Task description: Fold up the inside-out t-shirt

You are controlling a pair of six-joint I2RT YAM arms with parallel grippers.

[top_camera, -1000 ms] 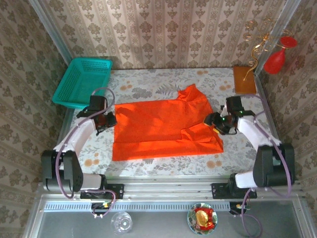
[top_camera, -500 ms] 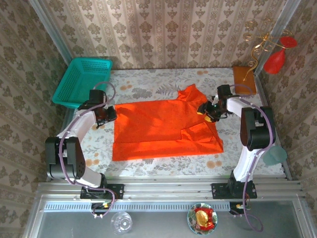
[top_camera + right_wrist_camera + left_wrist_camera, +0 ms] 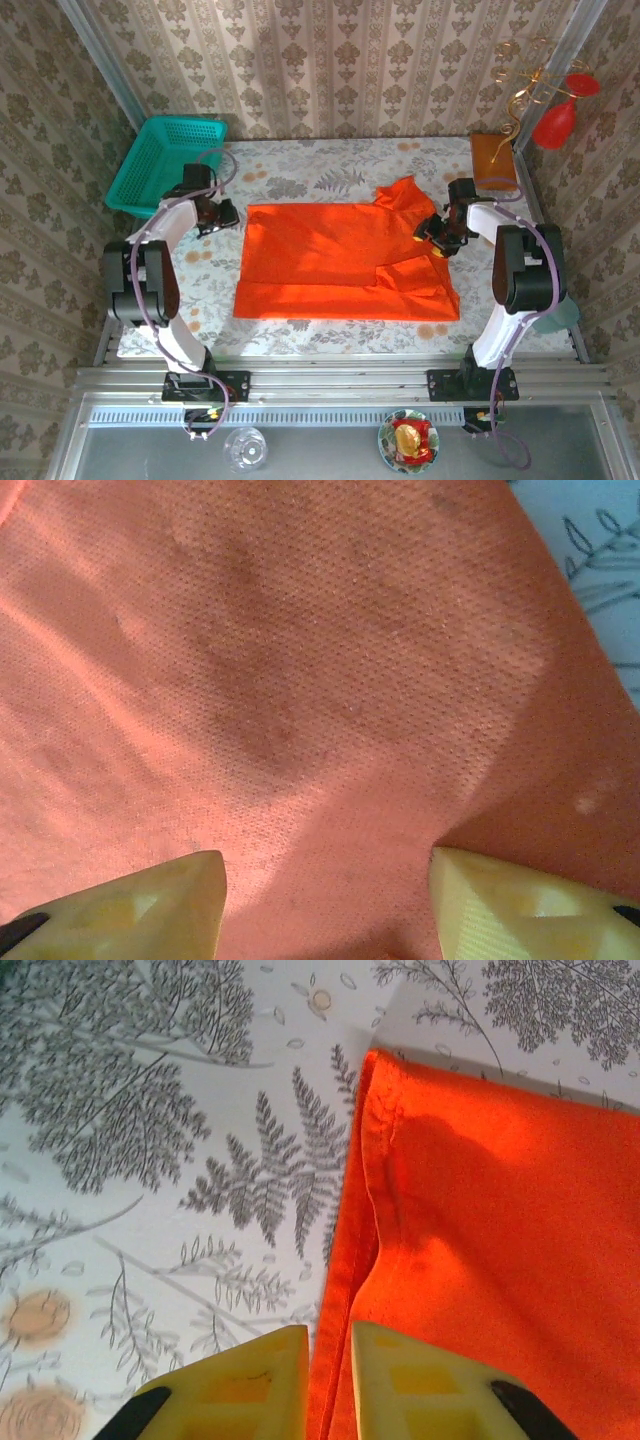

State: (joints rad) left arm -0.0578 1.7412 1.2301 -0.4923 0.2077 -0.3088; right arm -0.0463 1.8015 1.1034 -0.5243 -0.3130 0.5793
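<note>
Teal basket (image 3: 165, 165), upper left, tilted against the wall, partly off the leaf-print tablecloth (image 3: 300, 180). Flat brown-orange block (image 3: 493, 161) at the cloth's upper right corner. Red vase (image 3: 557, 122) and gold wire curls (image 3: 522, 95) at far upper right. Bottom centre: clear glass bowl (image 3: 244, 449) and, right of it, a patterned dish (image 3: 384, 441) holding something red and gold.

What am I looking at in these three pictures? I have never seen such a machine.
Two robot arms, left and right, are bolted at the near edge of a table. The wide picture comes from a camera above and behind them; the two close pictures come from cameras on their wrists, looking down past each yellow claw. An orange-red t-shirt lies spread on the table, a teal basket at the far left. The left claw hovers near the shirt's edge; the right claw stands open on the cloth, holding nothing.
</note>
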